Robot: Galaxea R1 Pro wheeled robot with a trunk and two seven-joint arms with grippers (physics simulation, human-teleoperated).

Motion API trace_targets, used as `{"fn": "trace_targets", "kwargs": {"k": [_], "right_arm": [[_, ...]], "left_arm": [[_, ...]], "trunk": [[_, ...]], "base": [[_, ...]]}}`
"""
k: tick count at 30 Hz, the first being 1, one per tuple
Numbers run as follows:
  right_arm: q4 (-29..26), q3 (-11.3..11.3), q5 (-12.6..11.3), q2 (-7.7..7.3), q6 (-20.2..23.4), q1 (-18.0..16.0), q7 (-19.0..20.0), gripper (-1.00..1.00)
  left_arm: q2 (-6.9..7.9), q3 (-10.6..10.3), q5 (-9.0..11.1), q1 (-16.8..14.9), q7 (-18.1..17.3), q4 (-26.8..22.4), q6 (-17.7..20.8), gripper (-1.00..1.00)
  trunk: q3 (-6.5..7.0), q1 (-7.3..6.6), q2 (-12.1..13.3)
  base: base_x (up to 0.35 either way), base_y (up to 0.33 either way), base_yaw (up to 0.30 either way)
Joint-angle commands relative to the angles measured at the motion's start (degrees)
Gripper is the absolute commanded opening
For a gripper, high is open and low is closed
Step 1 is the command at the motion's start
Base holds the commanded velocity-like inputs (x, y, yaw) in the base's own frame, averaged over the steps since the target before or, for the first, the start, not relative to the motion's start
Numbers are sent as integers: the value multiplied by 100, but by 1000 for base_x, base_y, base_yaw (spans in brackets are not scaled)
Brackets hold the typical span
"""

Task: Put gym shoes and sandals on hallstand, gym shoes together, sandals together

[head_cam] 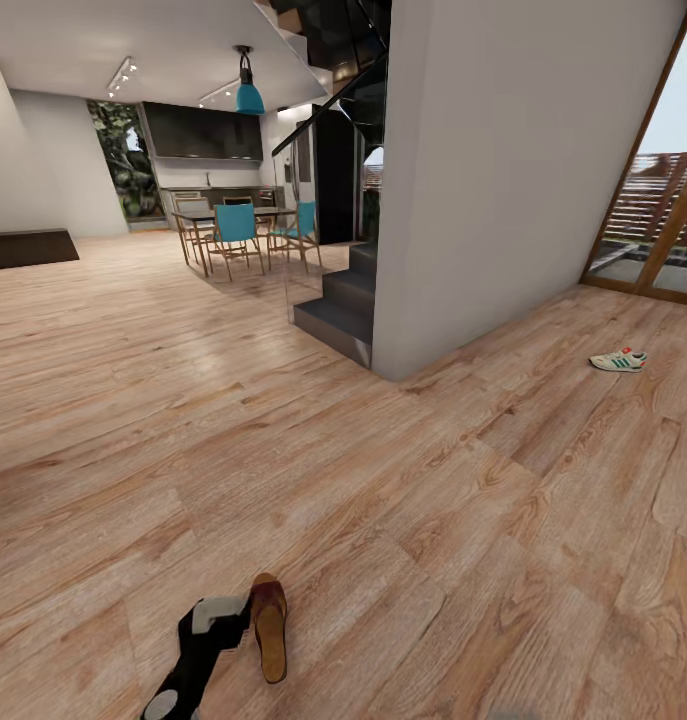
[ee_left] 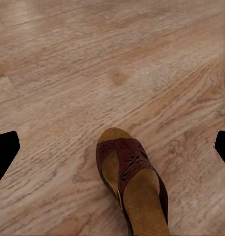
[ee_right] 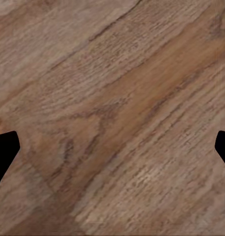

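Left gripper (head_cam: 245, 612) is spread open beside the sandal (head_cam: 270, 625), judged light, stiff-soled, best pinched across the strap; right fingers (ee_right: 4, 150) are parted over bare floor (ee_right: 117, 113).

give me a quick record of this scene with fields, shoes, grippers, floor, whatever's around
sandal: one sandal lying on the floor, beside the left gripper, not held
gym shoe: one gym shoe on the floor far off, near the glass door
left gripper: open, fingers wide apart in the left wrist view
right gripper: open, above bare floor
floor: brown wood planks
surroundings: white wall, dark stairs, dining table with blue chairs
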Motion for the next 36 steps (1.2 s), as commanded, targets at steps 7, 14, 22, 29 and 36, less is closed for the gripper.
{"fn": "trace_targets", "kwargs": {"k": [7, 14, 22, 29, 36], "right_arm": [[-225, 1, 9, 0, 209, -230, -2, 100], [-2103, -7, 13, 0, 2641, -1836, -9, 100], [-1721, 18, 6, -8, 2613, -2003, 31, 100], [-1742, 12, 1, -16, 2597, -2003, 61, 100], [-1776, 18, -1, -23, 2600, -1992, 66, 100]], "left_arm": [[-204, -7, 57, -231, -7, -223, 209, 100], [-301, -5, 62, -1283, -7, -407, 1751, 100], [-317, -13, 54, -1321, -7, -407, 1799, 100], [-318, -20, 56, -1314, -7, -400, 1480, 100], [-325, -25, 77, -1296, -4, -399, 1341, 100]], "trunk": [[-5, -1, -2], [-5, -1, -2], [-5, -1, -2], [-5, -1, -2], [-5, -1, -2]], "base": [[0, 0, 0], [0, 0, 0], [0, 0, 0], [0, 0, 0], [4, 0, 0]]}}
